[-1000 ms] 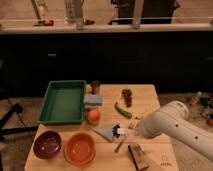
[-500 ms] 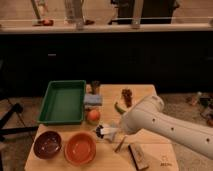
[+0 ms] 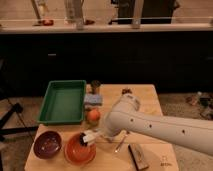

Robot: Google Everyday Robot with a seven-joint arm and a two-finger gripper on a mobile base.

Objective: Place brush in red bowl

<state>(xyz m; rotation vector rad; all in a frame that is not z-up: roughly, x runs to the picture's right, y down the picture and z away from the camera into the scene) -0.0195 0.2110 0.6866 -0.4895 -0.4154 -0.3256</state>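
Gripper fingers (image 3: 92, 136) (pinched shut) hold brush (image 3: 83, 138) above red bowl (image 3: 71, 151).

Dark cabinets (image 3: 125, 60) stand under a pale countertop (image 3: 165, 26) behind the wooden table (image 3: 146, 93).

Tool (image 3: 88, 138) closed, above right rim of red bowl (image 3: 75, 154). Brush (image 3: 90, 135) in it shows as a white block with dark bristles; handle hidden by arm (image 3: 150, 125). Arm cut off at right edge, covers mid-bench (image 3: 144, 96).
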